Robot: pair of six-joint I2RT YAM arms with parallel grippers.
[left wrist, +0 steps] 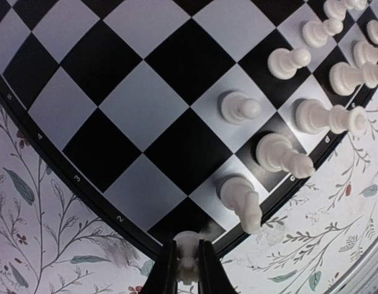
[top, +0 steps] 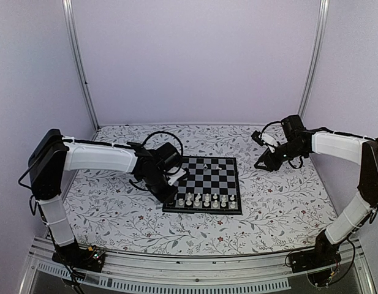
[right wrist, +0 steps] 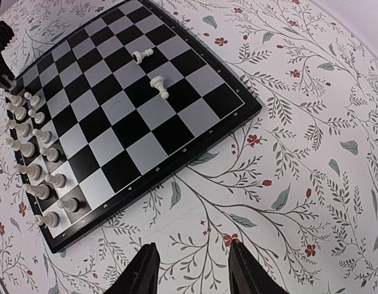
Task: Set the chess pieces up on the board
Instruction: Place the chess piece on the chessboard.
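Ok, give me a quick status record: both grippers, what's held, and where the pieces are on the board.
board: flat, middle squares bare
left gripper: shut on a white piece, at the board's near-left corner
right gripper: open, empty, above the floral table to the right of the board
set pieces: upright, in two rows along the near edge
loose pieces: two on far squares, apparently lying on their sides
held piece touching the board: cannot tell

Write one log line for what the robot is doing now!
left pincer: shut on white piece, at board corner | right pincer: open, empty, over table | two pieces lying down
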